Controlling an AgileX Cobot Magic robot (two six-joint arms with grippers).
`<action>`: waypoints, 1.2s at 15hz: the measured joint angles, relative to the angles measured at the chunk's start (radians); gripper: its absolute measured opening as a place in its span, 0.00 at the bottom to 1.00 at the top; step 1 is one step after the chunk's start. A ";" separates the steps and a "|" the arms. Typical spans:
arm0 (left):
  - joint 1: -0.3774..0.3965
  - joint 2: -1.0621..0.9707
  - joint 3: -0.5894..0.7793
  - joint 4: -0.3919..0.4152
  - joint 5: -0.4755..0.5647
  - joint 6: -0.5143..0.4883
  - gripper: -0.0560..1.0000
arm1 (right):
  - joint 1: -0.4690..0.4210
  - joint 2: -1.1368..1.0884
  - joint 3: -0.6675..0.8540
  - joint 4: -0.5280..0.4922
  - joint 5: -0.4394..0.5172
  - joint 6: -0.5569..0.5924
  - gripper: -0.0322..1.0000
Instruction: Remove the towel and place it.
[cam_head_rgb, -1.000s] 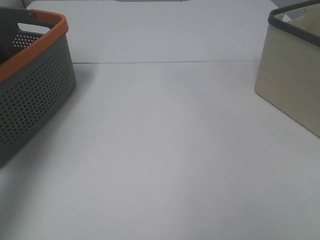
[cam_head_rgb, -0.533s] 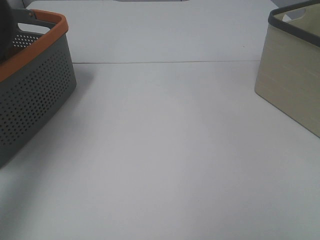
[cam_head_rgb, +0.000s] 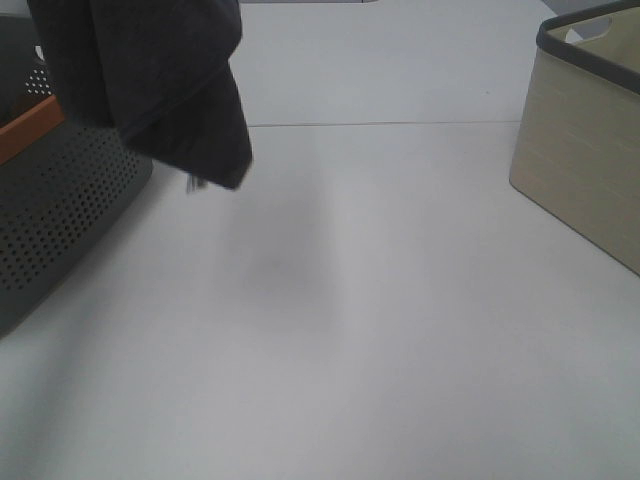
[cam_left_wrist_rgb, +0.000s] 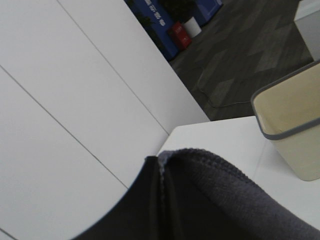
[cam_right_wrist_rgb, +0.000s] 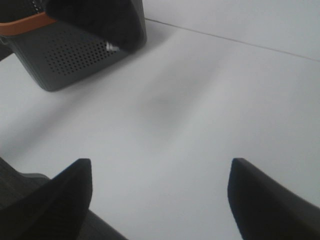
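The dark navy towel (cam_head_rgb: 150, 70) hangs in the air from above the top edge of the exterior view. It covers the right end of the grey basket with an orange rim (cam_head_rgb: 60, 200). Its lower corner with a small white tag (cam_head_rgb: 195, 183) dangles over the table. The towel fills the bottom of the left wrist view (cam_left_wrist_rgb: 215, 200) and hides the left fingers. The hanging towel (cam_right_wrist_rgb: 100, 20) and the grey basket (cam_right_wrist_rgb: 70, 55) also show in the right wrist view. My right gripper (cam_right_wrist_rgb: 160, 200) is open and empty above the bare table, well away from the towel.
A beige basket with a dark grey rim (cam_head_rgb: 585, 150) stands at the right edge of the white table (cam_head_rgb: 350, 330). It also shows in the left wrist view (cam_left_wrist_rgb: 290, 135). A seam line crosses the table at the back.
The towel has risen out of the grey basket into view and now hangs over its right end, moved rightward. Before, only the baskets and bare table showed.
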 joint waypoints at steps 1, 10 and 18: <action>-0.040 0.020 0.000 0.026 0.003 -0.013 0.05 | 0.000 0.020 0.000 0.047 -0.017 -0.027 0.68; -0.299 0.111 0.000 0.186 0.013 -0.091 0.05 | 0.000 0.220 0.000 0.489 -0.032 -0.441 0.68; -0.335 0.162 0.000 0.200 0.006 0.019 0.05 | 0.000 0.573 0.000 0.715 0.028 -0.848 0.68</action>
